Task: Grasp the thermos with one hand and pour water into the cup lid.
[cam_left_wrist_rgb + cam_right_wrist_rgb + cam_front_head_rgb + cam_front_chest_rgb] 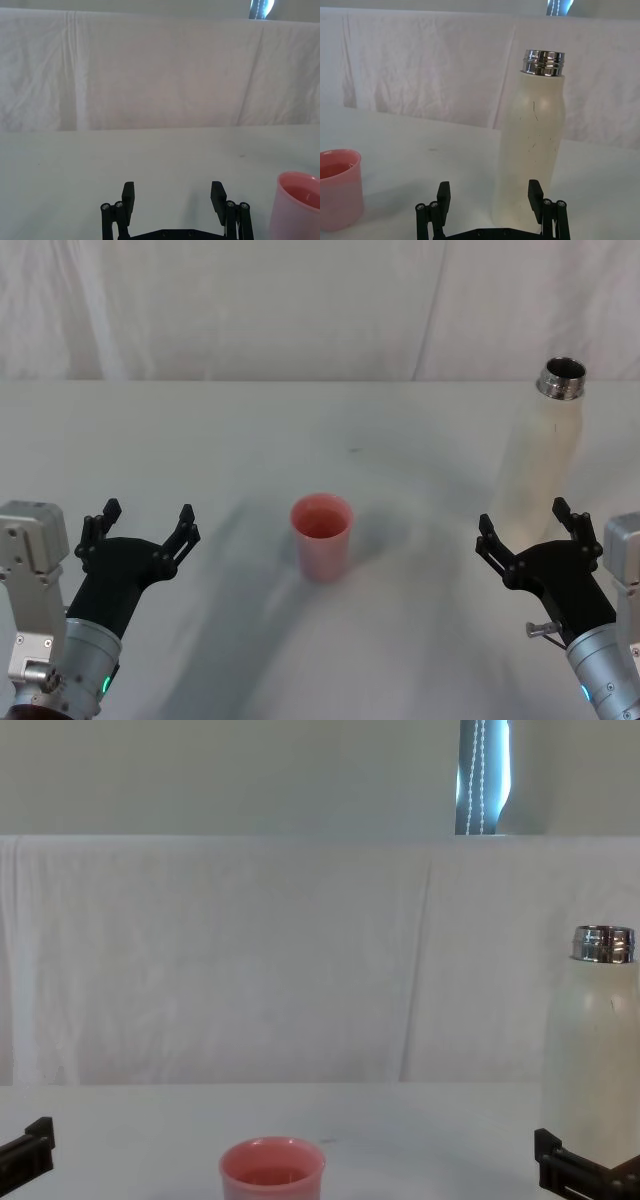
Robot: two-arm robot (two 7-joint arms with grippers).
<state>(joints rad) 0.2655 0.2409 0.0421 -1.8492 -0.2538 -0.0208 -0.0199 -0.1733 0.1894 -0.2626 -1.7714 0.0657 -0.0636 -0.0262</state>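
The thermos (541,452) stands upright at the right side of the head frame, on the white tabletop (300,640), its cap off and its steel neck open to the air. In the chest frame it rises at the far right edge, the tallest thing on the tabletop.

The cup lid (321,536) sits upright near the centre of the head frame, well apart from the thermos, its open mouth up. In the chest frame it appears at the bottom, a little left of centre (its lower part is cut off by the frame edge).

The right tool (526,526) is at the lower right of the head frame, released, its two black fingers (491,537) spread wide. It sits just in front of the base of the thermos; in the right wrist frame the bottle's lower body lies close behind the spread fingers, and whether either finger touches it I cannot tell.

The left tool (146,521) is at the lower left of the head frame, also released with fingers spread, holding nothing. It hangs above bare tabletop, well to the left of the cup lid. In the left wrist frame the cup lid shows at the lower right corner.

A creased white cloth (300,300) hangs behind the tabletop.
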